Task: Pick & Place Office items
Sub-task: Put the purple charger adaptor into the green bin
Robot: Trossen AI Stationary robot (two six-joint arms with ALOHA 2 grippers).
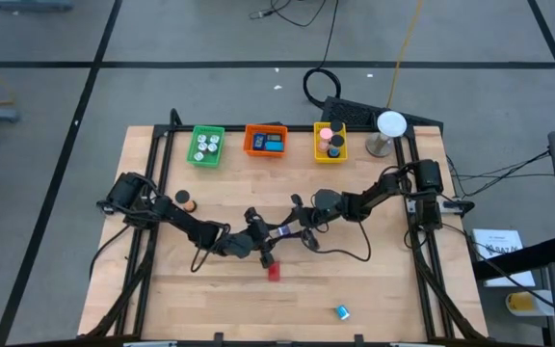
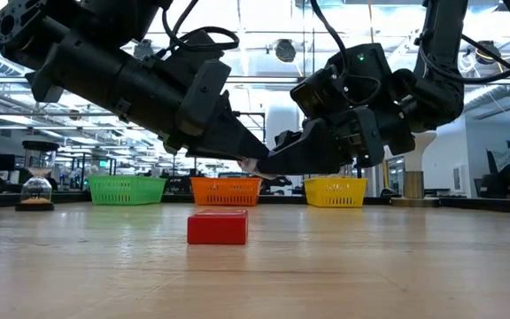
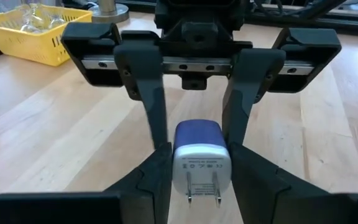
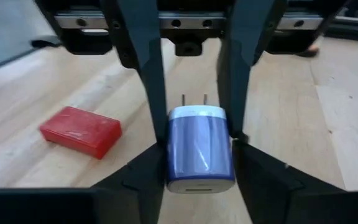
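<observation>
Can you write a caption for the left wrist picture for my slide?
Both tools, left and right, pinch a purple plug charger above the wooden table.

We've got a light wooden tabletop [image 1: 374, 280] with a black frame around it. Along the far edge sit three little trays in a row: a green tray [image 1: 206, 146] with some small white pieces, an orange tray [image 1: 266, 141] with something dark and blue inside, and a yellow tray [image 1: 330, 143] holding a pink piece and a dark one. Just past the yellow tray we see a white ball on a stand [image 1: 389, 130]. A red block [image 1: 274, 272] lies flat near the middle, a small blue piece [image 1: 341, 311] sits toward the near edge, and a small orange-and-black piece [image 1: 188, 203] sits over on the left.
</observation>
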